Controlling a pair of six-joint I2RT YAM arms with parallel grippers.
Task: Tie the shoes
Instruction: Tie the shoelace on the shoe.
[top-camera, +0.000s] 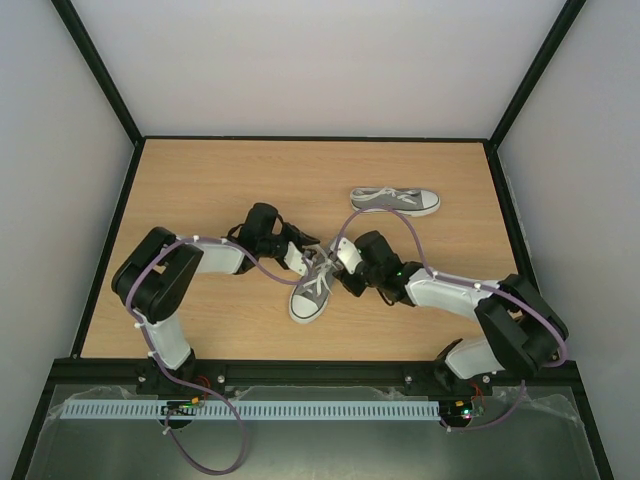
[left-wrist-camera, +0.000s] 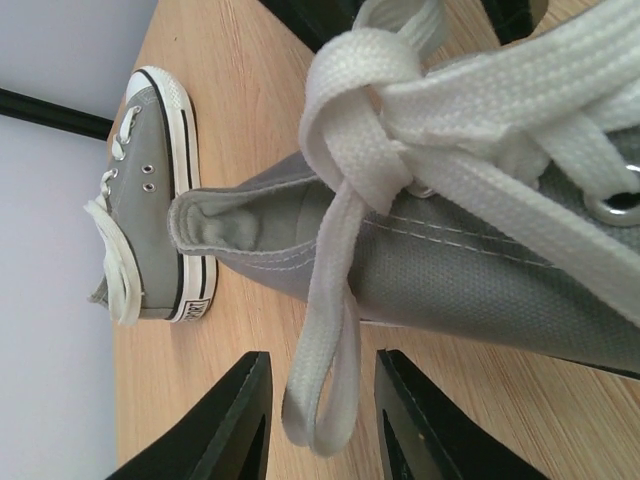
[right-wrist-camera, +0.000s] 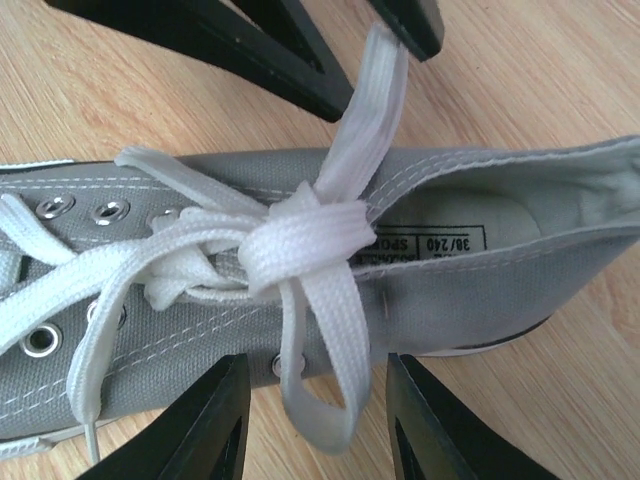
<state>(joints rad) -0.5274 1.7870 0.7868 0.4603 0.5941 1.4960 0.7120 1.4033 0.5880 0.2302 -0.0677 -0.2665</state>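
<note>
Two robot arms meet over a small grey canvas sneaker with white sole and toe cap (top-camera: 312, 290), lying at the centre of the light wooden desk (top-camera: 200, 180) with its toe toward the near edge. A loose bow of flat white lace (right-wrist-camera: 300, 235) sits at its top eyelets. The right claw (right-wrist-camera: 318, 360) stands apart around one hanging loop (right-wrist-camera: 320, 400), its black fingers clear of the lace on both sides. The left claw (left-wrist-camera: 322, 355) brackets the other loop (left-wrist-camera: 320, 410), jaws likewise apart and not visibly pinching.

The danger is in the pull. A claw closing off-centre could catch a single strand and draw the loop out, undoing the bow. Uneven tugging could drag or tip the light shoe. With both claws this close, they may also knock together.

Farther off to the right, well apart, the matching second grey sneaker (top-camera: 395, 200) points its toe right. Whether its laces are tied cannot be told.
</note>
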